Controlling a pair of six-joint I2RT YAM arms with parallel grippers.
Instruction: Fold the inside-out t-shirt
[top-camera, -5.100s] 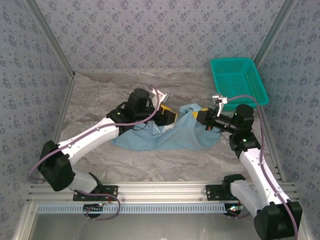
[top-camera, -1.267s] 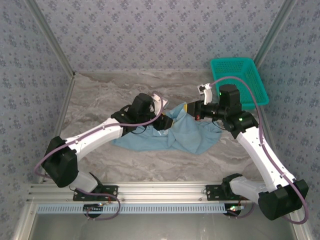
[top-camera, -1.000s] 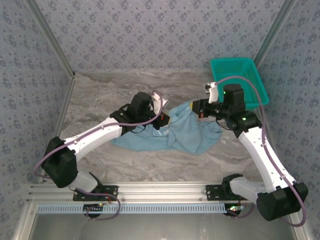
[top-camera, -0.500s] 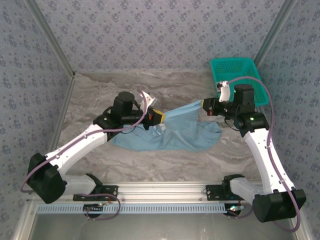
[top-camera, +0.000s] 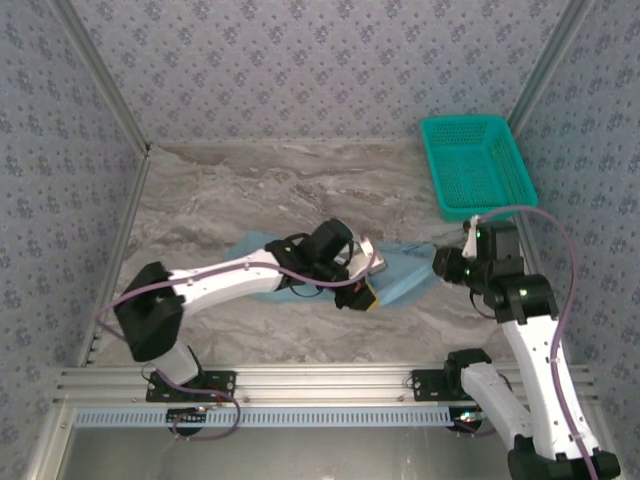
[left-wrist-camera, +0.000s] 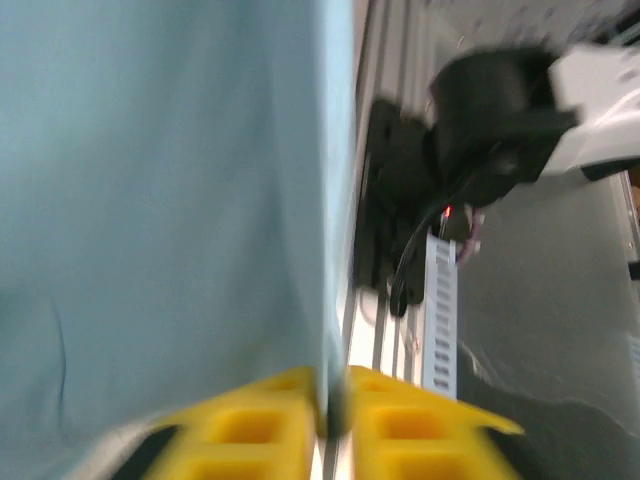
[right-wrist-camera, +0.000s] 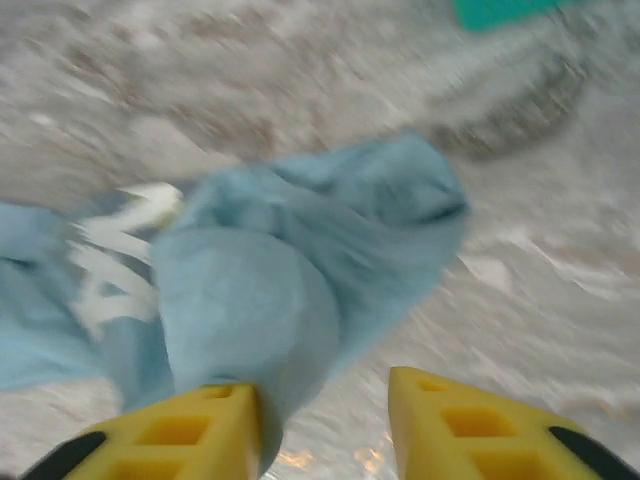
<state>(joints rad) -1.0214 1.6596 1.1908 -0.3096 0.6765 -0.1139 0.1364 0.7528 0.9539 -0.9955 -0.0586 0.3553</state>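
The light-blue inside-out t-shirt (top-camera: 408, 280) lies bunched on the marble table, mostly under my left arm. My left gripper (top-camera: 365, 297) has reached across to the shirt's near right side. In the left wrist view its yellow fingers (left-wrist-camera: 250, 425) stand almost together, with a cloth edge of the t-shirt (left-wrist-camera: 160, 200) pinched between them at the left gripper (left-wrist-camera: 335, 388). My right gripper (top-camera: 441, 265) is at the shirt's right end. In the right wrist view the right gripper (right-wrist-camera: 322, 402) is open, and a bulge of the t-shirt (right-wrist-camera: 250, 290) with white lettering (right-wrist-camera: 110, 270) lies against its left finger.
A teal mesh basket (top-camera: 475, 165) stands at the back right, and its corner shows as the basket (right-wrist-camera: 500, 10) in the right wrist view. Patterned walls close in the back and both sides. The metal rail and the arm bases (top-camera: 190, 385) run along the near edge.
My left gripper has swung from the back left to the near right, pulling cloth with it. My right gripper has come nearer, opened and let the shirt go.
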